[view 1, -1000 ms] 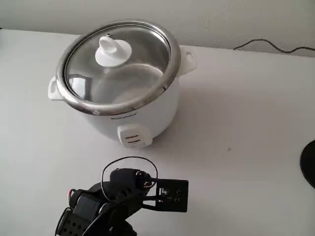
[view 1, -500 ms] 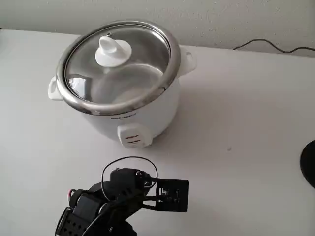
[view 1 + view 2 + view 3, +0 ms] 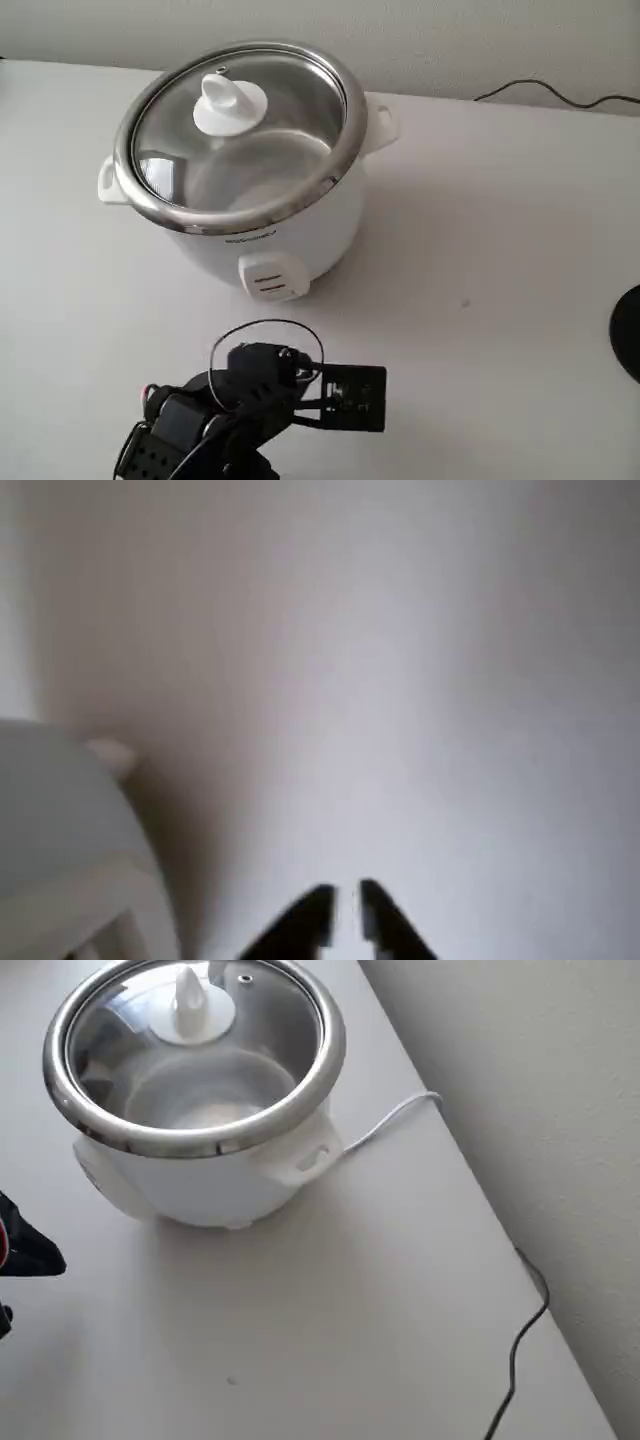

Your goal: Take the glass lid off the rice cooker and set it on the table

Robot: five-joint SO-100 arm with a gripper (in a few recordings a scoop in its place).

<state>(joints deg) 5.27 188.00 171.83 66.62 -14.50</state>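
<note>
While the arm waited low at the near edge, the scene read like this, largest thing first.

Table: the table point(image 3: 500, 250) was a wide plain white surface, with bare room to the right of the cooker in the fixed view.

Cooker: the rice cooker point(image 3: 290, 235) stood upright near the back wall, its switch facing the arm.

Lid: the glass lid point(image 3: 270, 130) sat seated in the steel rim on top of the cooker, its white knob point(image 3: 228, 103) upright just off centre.

Cord: a thin cord point(image 3: 385, 1125) ran from the cooker's side along the table.

Gripper: the gripper point(image 3: 343, 912) showed two dark fingertips nearly together, a thin gap between them, holding nothing and touching nothing; it sat well apart from the lid.

Doing the step well: I judged the arm should rise above the rim, spread its fingers wider than the knob, come down centred over it, and close on its narrow neck before lifting straight up.
</note>
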